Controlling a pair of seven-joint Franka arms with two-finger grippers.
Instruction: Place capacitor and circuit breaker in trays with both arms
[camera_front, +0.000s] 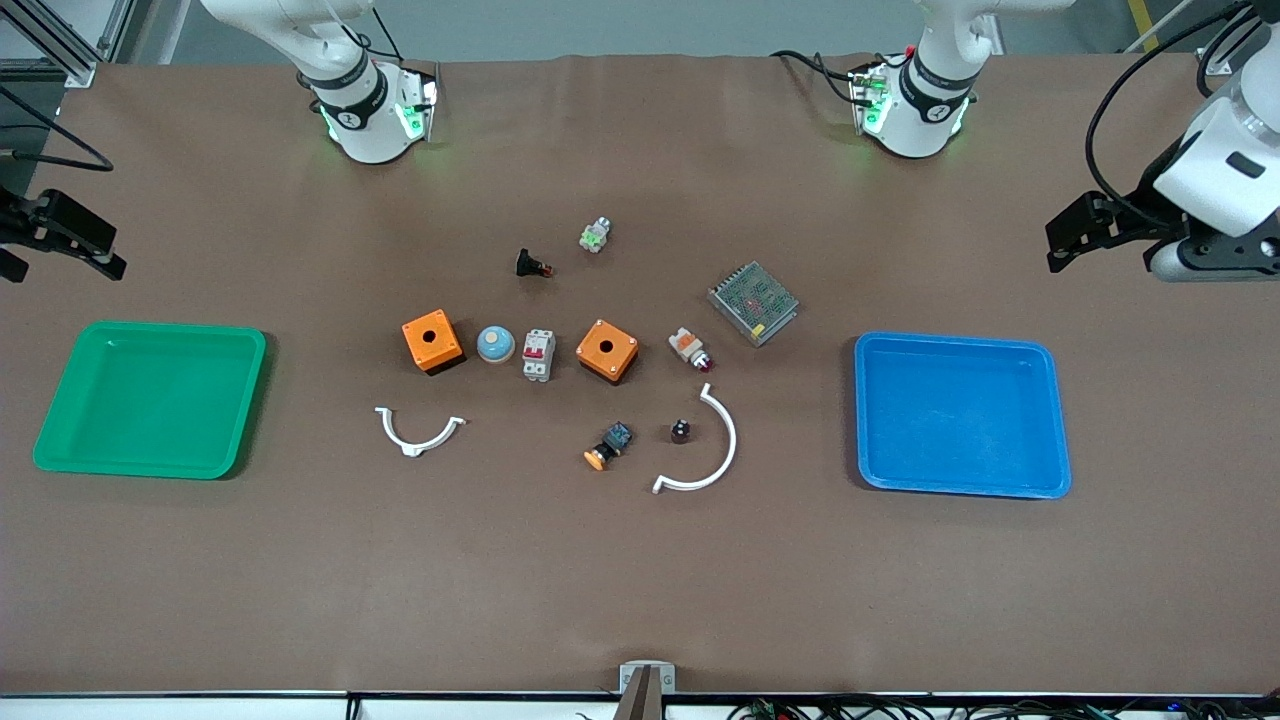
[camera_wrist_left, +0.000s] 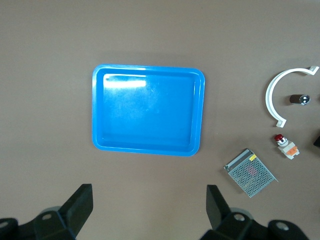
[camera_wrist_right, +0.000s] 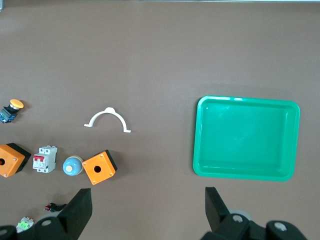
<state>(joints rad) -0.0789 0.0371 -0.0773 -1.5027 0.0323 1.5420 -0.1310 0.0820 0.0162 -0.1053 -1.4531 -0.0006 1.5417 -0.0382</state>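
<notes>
1. Left gripper (camera_wrist_left: 148, 200) hovers over the tabletop (camera_front: 640, 580) at 1 o'clock of the blue tray (camera_front: 960, 415), jaws released. Right gripper (camera_wrist_right: 147, 200) hovers at 11 o'clock of the green tray (camera_front: 150, 398), jaws likewise released. Both grippers are far apart, so the arms are clear of each other.
2. Circuit breaker (camera_front: 538, 354): mid-tabletop, with a blue dome (camera_front: 495, 344) at 9 o'clock and an orange box (camera_front: 607, 350) at 3 o'clock (front view). Spread jaws may knock either neighbour.
3. Capacitor (camera_front: 680, 431): at 4 o'clock of the breaker, inside the white arc (camera_front: 705, 448). It is tiny and round, so it may roll or slip from the jaws.
</notes>
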